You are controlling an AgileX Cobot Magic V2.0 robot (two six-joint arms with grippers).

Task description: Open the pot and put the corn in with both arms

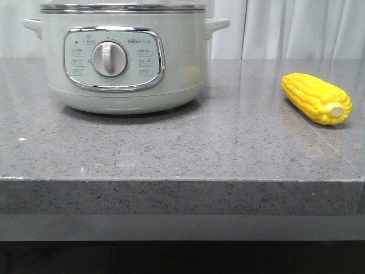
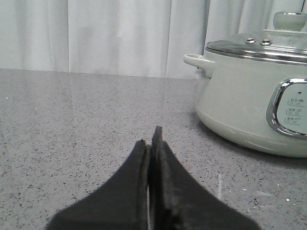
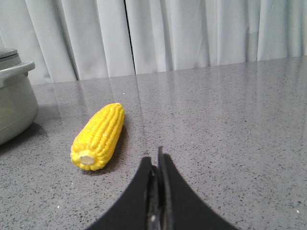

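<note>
Front view: you have the pot [image 1: 122, 57] standing on the left half of the counter [image 1: 182, 154], dial facing the camera, its steel rim in view with the lid on it, only the lid's top and knob cut off at the top edge. The corn [image 1: 317, 98] lies on its side well to the right, pale stub toward the counter's front edge. Neither arm shows.

Left wrist view: your left gripper [image 2: 151, 143] has its jaws pressed together and carries nothing. The pot sits ahead and to one side, lid [image 2: 259, 45] seated, knob [image 2: 289, 20] on top. Expect a missed knob if you descend without spreading the jaws first; a smooth round knob may also slip from a shallow pinch.

Right wrist view: your right gripper [image 3: 156, 163] is likewise closed and empty, just short of the corn. The cob is round and free to roll; a closed or off-centre approach would likely push it away across the polished stone.
</note>
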